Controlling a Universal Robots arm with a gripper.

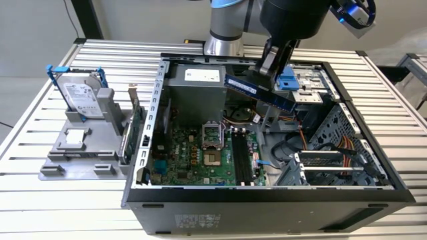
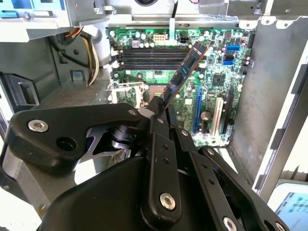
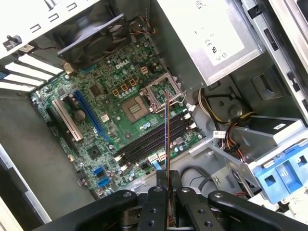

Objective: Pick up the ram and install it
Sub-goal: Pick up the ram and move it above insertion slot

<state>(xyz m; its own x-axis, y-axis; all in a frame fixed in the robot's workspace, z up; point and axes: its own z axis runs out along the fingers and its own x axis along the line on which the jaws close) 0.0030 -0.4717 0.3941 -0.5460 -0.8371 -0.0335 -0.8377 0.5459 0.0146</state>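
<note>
Jaws clamp ram: long thin blue stick, dark chips, above motherboard.

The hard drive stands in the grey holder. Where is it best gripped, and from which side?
Probably pinch the hard drive by its flat faces near the top, from above: it stands upright, its lower part sits in the holder, and the top is free.
</note>
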